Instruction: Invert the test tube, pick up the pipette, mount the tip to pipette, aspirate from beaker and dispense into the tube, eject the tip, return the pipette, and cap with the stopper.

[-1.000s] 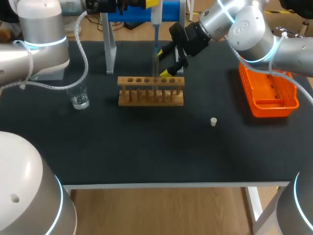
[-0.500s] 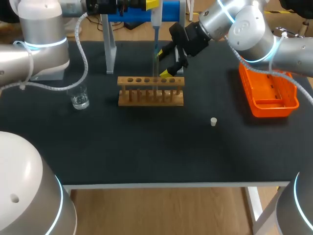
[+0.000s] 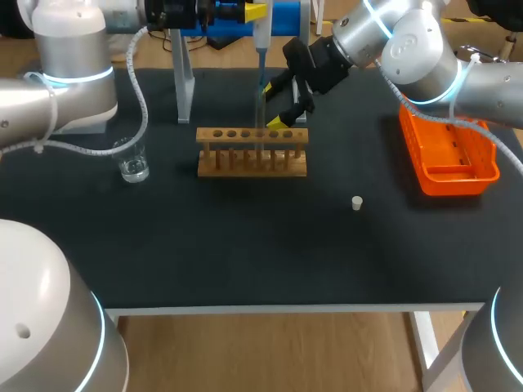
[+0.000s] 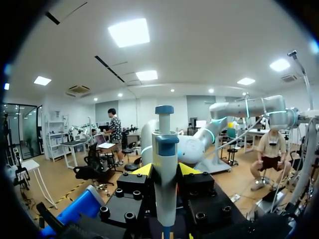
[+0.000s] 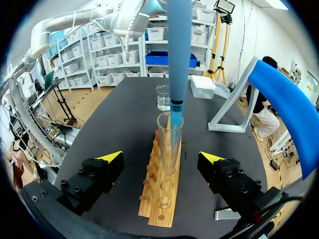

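Two grippers engaged | stopper (image 3: 356,202) lies nearest us | right gripper (image 5: 162,157) spread wide astride test tube (image 5: 169,144) in rack (image 5: 160,201), touching neither side | left gripper (image 4: 165,170) clamps pipette (image 5: 178,50), tip (image 5: 175,110) in tube mouth | we judge: dispensing; next, lift clear, eject tip.

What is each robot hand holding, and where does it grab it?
The left gripper holds the pipette by its body, below the plunger. The right gripper holds nothing; it stands open around the test tube.

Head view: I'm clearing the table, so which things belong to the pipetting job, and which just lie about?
For the job: pipette, test tube, wooden rack, beaker, stopper, blue stand.
Lying about, it seems: orange tray.
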Action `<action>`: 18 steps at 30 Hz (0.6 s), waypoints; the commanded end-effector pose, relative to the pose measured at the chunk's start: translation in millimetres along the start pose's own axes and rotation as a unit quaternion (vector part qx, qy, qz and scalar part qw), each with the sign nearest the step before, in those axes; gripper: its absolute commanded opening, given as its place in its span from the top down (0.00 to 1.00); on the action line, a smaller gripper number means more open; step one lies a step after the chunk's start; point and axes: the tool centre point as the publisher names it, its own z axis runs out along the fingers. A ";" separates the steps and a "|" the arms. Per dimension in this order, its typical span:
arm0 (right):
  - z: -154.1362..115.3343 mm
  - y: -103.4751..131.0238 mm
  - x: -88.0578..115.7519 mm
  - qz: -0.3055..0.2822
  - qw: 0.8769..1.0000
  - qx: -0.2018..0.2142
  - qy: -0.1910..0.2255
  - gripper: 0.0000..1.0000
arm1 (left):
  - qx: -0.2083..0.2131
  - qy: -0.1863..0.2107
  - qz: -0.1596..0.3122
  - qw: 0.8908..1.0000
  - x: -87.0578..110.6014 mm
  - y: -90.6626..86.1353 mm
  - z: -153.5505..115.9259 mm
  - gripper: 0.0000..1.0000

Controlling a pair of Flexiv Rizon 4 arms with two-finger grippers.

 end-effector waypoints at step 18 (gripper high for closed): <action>-1.5 0.5 0.6 0.000 1.000 0.002 0.000 0.00 | -0.006 -0.004 0.001 1.000 1.9 6.1 0.7 1.00</action>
